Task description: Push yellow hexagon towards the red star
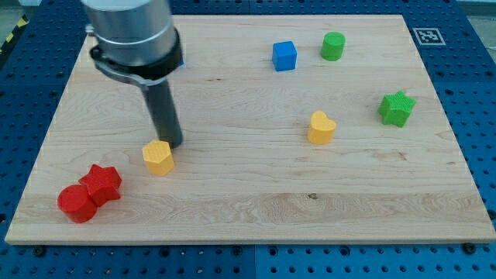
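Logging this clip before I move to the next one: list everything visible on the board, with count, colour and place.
yellow hexagon: 1, yellow, lower left of centre, just below my tip
red star: 1, red, the view's bottom left
red round block: 1, red, bottom left, touching the red star
yellow heart block: 1, yellow, right of centre
blue cube: 1, blue, upper middle
green round block: 1, green, top, right of the blue cube
green star: 1, green, the view's right
wooden board: 1, light wood, under all the blocks
my tip: 1, dark rod, at the yellow hexagon's upper right edge
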